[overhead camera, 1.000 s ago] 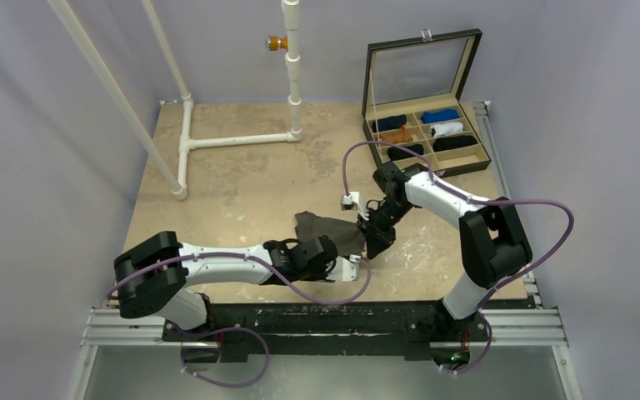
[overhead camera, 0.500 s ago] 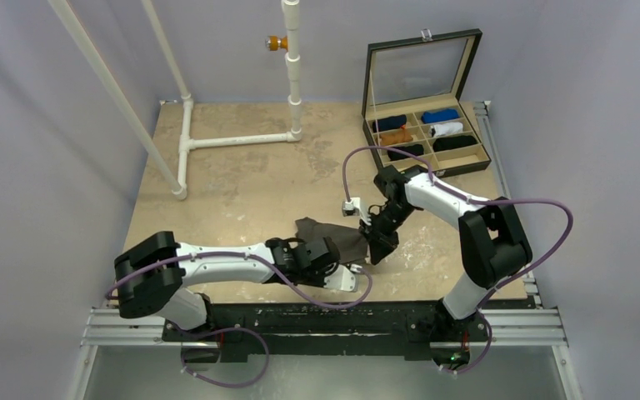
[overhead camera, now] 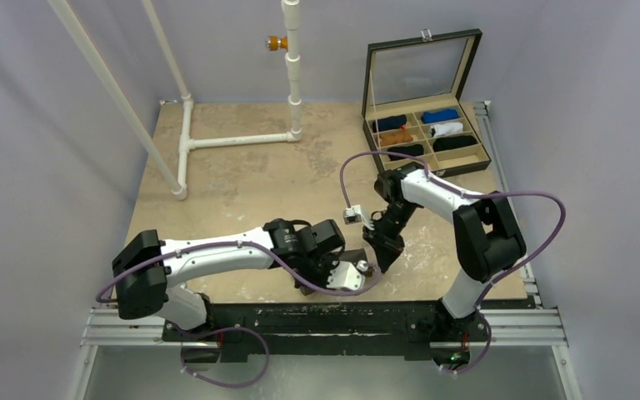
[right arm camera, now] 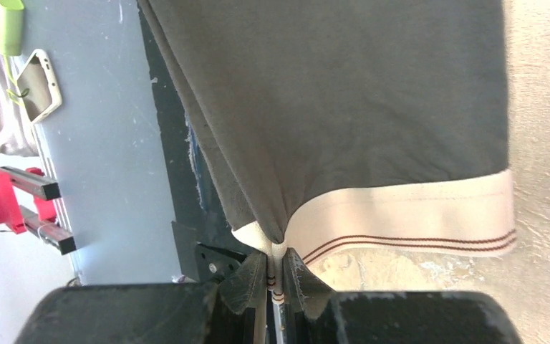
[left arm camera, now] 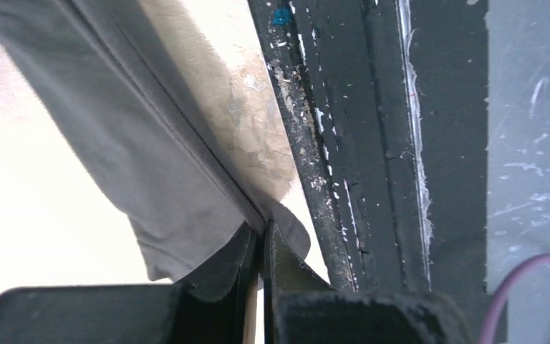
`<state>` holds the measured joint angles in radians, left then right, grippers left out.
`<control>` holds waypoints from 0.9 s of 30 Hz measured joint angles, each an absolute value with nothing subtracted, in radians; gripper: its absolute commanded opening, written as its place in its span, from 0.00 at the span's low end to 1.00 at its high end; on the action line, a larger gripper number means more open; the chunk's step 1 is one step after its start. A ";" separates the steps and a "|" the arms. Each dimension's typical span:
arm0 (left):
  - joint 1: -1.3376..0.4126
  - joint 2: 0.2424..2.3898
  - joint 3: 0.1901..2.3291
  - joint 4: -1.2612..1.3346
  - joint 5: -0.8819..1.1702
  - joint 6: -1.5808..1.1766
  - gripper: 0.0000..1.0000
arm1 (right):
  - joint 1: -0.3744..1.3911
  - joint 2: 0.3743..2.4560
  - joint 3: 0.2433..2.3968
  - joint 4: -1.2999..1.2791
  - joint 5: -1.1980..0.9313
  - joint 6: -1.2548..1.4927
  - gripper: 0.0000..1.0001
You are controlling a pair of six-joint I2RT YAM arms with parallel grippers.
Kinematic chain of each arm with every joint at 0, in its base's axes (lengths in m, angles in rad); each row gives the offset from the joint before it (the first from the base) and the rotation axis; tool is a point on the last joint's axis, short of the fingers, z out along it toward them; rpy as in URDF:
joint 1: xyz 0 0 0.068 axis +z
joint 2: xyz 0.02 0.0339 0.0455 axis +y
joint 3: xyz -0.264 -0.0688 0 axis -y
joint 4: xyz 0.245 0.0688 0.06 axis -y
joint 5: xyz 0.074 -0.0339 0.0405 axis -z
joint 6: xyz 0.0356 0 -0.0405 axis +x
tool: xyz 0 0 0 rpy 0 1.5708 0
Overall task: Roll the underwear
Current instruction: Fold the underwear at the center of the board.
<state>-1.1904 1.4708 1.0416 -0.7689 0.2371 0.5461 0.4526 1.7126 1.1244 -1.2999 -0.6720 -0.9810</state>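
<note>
My left gripper (left arm camera: pixel 261 251) is pressed shut on a thin edge of the underwear (left arm camera: pixel 172 143), a soft, matte charcoal knit. It runs off toward 11 o'clock in my left wrist view as a smooth sheet with one long straight seam. My right gripper (right arm camera: pixel 276 269) pinches the pale tan elastic waistband (right arm camera: pixel 415 215), a flat band with thin brown stripes, and the grey cloth puckers into the pinch. The garment spans between my two grippers at about 5 o'clock on the mottled beige, stone-like bench (overhead camera: pixel 233 183), close to its scuffed black near rail (left arm camera: pixel 372 107).
</note>
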 measured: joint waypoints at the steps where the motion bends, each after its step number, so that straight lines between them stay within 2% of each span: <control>1: -1.176 1.471 1.055 -0.786 0.264 0.547 0.00 | 0.453 1.715 1.124 -1.308 -0.672 -0.983 0.00; 9: -0.987 1.561 1.193 -0.900 0.406 0.587 0.00 | 0.452 1.716 1.155 -1.347 -0.657 -0.987 0.04; 27: -0.896 1.700 1.210 -0.920 0.407 0.634 0.00 | 0.452 1.929 1.361 -1.350 -0.598 -0.955 0.18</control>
